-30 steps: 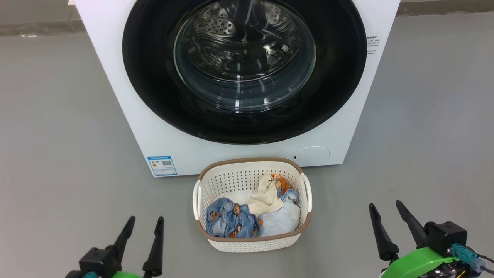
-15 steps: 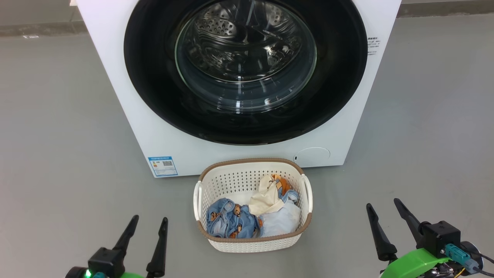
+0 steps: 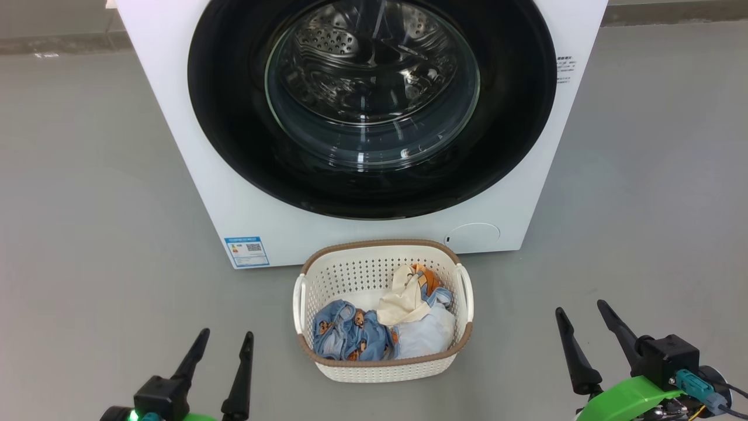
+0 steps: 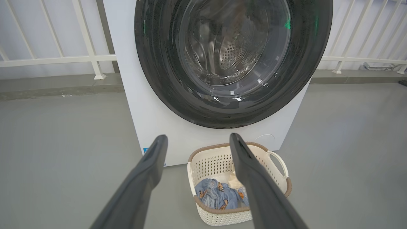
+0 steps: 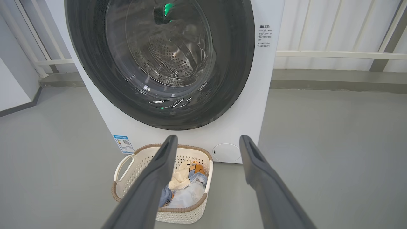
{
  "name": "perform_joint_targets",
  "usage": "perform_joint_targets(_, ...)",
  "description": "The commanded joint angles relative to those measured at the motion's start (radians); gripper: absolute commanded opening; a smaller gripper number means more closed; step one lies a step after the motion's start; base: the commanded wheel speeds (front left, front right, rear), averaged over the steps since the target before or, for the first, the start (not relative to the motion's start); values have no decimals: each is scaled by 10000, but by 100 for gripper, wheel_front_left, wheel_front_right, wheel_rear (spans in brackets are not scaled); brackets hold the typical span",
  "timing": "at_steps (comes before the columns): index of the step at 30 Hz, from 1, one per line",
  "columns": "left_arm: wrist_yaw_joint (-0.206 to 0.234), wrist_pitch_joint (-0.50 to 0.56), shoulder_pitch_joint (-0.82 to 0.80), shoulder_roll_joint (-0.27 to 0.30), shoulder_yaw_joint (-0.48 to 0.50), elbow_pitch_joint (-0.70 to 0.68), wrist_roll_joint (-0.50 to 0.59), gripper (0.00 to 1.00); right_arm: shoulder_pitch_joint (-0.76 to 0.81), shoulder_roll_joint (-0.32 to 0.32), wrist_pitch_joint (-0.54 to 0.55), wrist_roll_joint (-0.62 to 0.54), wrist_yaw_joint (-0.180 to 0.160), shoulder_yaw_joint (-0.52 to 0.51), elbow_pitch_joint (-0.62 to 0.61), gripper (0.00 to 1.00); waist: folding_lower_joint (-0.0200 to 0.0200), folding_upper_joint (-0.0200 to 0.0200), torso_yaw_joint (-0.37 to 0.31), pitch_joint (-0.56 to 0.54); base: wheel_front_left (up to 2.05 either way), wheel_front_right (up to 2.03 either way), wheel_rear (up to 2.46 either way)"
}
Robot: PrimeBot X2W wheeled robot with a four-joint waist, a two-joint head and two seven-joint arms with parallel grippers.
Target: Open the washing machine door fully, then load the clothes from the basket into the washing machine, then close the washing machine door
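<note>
Barely shifted in 1 second, your left hand (image 3: 227,332) and right hand (image 3: 579,306) hover empty and spread apart; step 1 next: pull the shut washing machine door (image 3: 234,117) open.

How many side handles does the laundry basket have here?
2. The left handle sits on the basket's left end, the right handle on its right end. Both are white and sit outside the perforated wall. None seems hidden.
</note>
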Motion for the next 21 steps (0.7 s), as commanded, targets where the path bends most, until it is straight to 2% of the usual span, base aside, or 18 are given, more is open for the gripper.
perform_joint_targets(1, 42, -107, -464, 170, 309, -160, -63, 100, -246, -122, -115, 34, -11, 241, -253, 100, -1, 0, 1, -4, 0, 0, 0)
perform_joint_targets(12, 160, -107, -504, 181, 310, -100, -31, 100, -242, -134, -103, 123, -11, 250, -301, 100, -1, 0, 6, -13, 5, 5, -11)
perform_joint_targets(21, 188, -107, -540, 185, 273, -82, 14, 100, -221, -131, -79, 153, -11, 250, -356, 100, -1, 0, 17, -9, 65, 65, -131)
